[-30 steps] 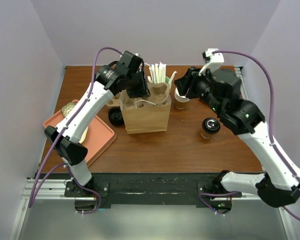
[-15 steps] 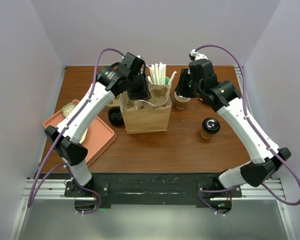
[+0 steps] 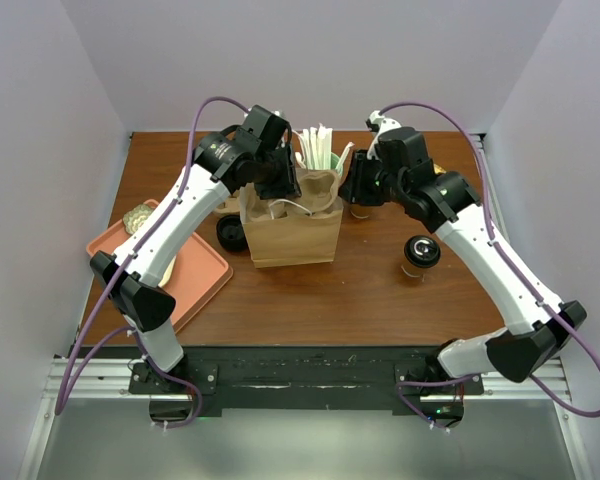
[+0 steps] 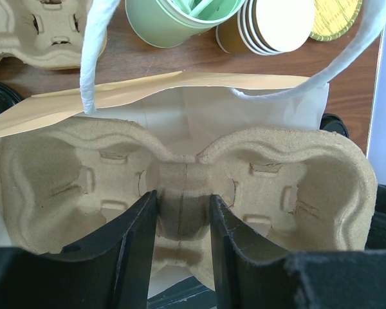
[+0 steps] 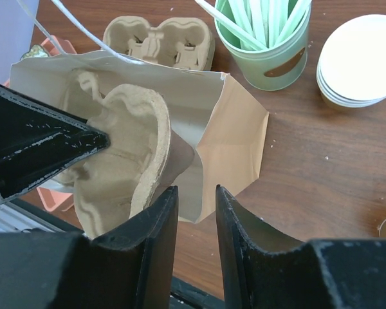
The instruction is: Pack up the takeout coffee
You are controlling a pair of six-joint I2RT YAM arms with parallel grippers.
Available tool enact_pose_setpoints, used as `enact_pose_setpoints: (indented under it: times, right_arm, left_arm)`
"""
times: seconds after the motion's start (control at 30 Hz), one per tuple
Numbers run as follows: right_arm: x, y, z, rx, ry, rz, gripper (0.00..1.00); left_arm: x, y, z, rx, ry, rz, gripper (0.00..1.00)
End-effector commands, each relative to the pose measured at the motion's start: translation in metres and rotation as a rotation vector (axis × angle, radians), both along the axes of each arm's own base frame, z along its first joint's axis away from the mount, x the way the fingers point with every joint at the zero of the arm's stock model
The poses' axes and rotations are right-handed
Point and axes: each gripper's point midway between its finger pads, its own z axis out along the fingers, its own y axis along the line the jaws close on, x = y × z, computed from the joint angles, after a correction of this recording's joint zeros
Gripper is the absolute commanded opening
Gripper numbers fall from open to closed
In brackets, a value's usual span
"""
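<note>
- A salmon tray (image 3: 205, 285) sits at the left edge of the wooden bench (image 3: 360, 300).
- A flat black disc (image 3: 231, 232) lies just left of the paper bag (image 3: 290, 240), and a spare cup carrier (image 4: 45, 32) rests behind the bag.
- The left jaws hang over the bag's mouth, partly closed, with both fingers (image 4: 132, 251) pressed against the central ridge of the cardboard cup carrier (image 4: 276, 187). The carrier stands in the bag and pokes above its rim.
- A green cup of straws (image 5: 270, 58) stands behind the bag.
- The right jaws are at the bag's right edge, set narrowly apart, with the bag's side fold showing in the gap. Whether they pinch the paper cannot be told.
- A stack of white-topped cups (image 5: 363, 61) stands to the right of the green cup.
- The takeout coffee (image 3: 421, 252), black lid on, stands upright on the bench well right of the bag, clear of both arms.
</note>
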Motion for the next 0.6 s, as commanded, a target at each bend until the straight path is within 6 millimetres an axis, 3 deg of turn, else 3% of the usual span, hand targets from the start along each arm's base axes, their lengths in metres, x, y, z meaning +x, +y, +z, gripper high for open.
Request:
enact_pose_setpoints:
  times: [0.0,0.37,0.5,0.57]
  right_arm:
    - [0.006,0.007,0.0,-0.004,-0.022,0.041,0.33]
    - [0.009,0.006,-0.021,-0.039,0.002,0.041,0.3]
    - [0.008,0.007,-0.021,-0.034,-0.006,0.048,0.01]
    - [0.005,0.011,-0.021,-0.014,-0.001,0.068,0.0]
  left_arm:
    - [-0.002,0.004,0.02,-0.02,-0.058,0.007,0.12]
    - [0.002,0.006,0.02,-0.013,-0.068,0.024,0.11]
    - [0.006,0.01,0.024,-0.005,-0.088,0.061,0.11]
    - [0.01,0.012,0.028,-0.009,-0.113,0.086,0.11]
